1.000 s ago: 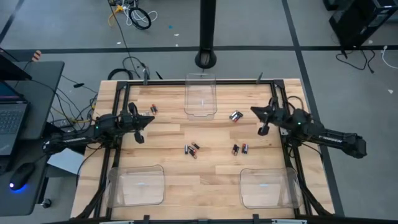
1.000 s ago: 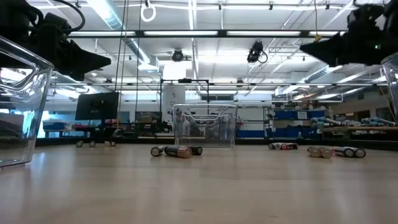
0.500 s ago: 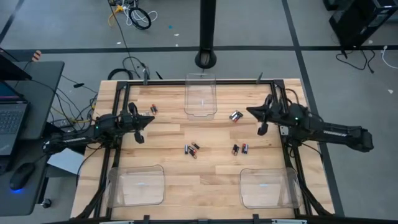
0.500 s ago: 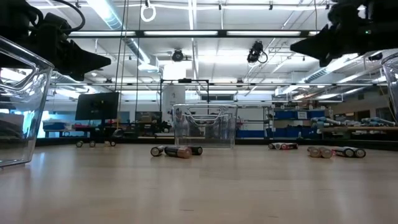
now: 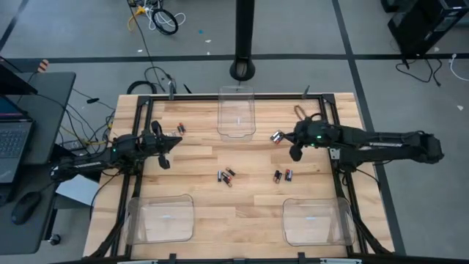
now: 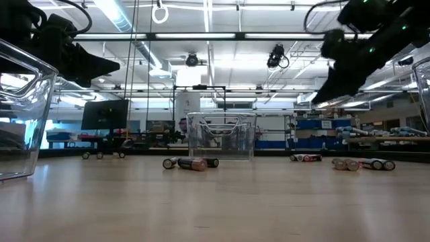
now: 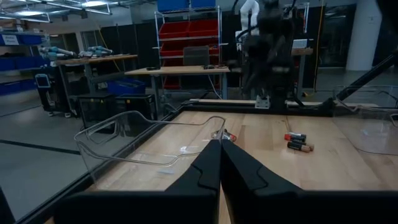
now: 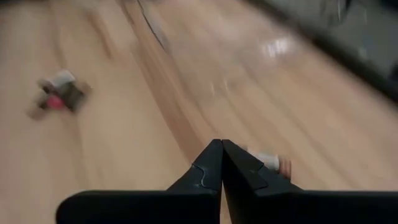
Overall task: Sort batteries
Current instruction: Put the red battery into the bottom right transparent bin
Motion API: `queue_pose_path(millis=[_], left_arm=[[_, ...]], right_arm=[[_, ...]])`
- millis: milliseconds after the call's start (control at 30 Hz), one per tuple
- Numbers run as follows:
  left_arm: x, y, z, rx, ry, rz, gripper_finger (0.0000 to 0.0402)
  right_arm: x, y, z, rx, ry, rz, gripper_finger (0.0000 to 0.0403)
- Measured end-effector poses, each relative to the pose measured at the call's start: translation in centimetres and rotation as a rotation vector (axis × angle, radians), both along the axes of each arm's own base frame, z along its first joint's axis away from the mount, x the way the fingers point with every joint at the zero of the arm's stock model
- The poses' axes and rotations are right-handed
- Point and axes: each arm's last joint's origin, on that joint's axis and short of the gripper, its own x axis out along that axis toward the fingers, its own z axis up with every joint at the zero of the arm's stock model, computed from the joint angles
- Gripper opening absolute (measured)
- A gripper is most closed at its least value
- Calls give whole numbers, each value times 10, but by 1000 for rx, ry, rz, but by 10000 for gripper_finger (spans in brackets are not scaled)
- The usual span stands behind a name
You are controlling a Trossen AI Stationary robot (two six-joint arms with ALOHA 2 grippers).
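batteries lie loose on the wooden table (image 5: 242, 213), in four small groups, none inside a bin. largest items first: the table carries three clear bins, one at the far edge centre (image 5: 236, 111), one at the near left corner (image 5: 161, 218) and one at the near right corner (image 5: 316, 221).

the left arm (image 5: 88, 160) reaches in from the left edge; the left gripper (image 5: 165, 144) sits above the left part of the table, well apart from every cell, with its fingers pressed together tip to tip and nothing between them, as the left wrist view confirms.

the right arm (image 5: 388, 143) stretches in from the right edge. the right gripper (image 5: 294, 144) is just beside the battery pair by the far bin (image 5: 278, 136), above the board in the low view. its fingers are closed against each other and hold nothing; in the right wrist view a silvery cell (image 8: 268, 162) lies just past the fingertips.

remaining cells: a centre cluster (image 5: 226, 177), a group of four right of centre (image 5: 283, 175), and a small pair at far left (image 5: 181, 128), near the left gripper but apart from it. all lie on their sides on bare wood.
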Motion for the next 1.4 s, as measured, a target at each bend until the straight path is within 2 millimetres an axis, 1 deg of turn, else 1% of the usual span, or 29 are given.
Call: queue_pose_path(millis=[100,267,433,633,833,1000,1167,1400], left_arm=[[0,0,0,0,-1,0,17],[0,0,0,0,-1,0,17],[0,0,0,0,0,0,17],[0,0,0,0,0,0,17],[0,0,0,0,-1,0,17],[0,0,0,0,-1,0,17],[0,0,0,0,-1,0,17],[0,0,0,0,-1,0,17]], right_arm=[[9,-5,-14,36,100,-28,12],[18,-14,-38,100,230,-88,12],[24,-23,-52,116,274,-125,12],[29,-31,-57,112,253,-152,12],[31,-35,-65,109,285,-149,12],[36,-38,-64,79,245,-132,12],[34,-42,-64,87,247,-141,12],[34,-48,-74,99,292,-145,12]])
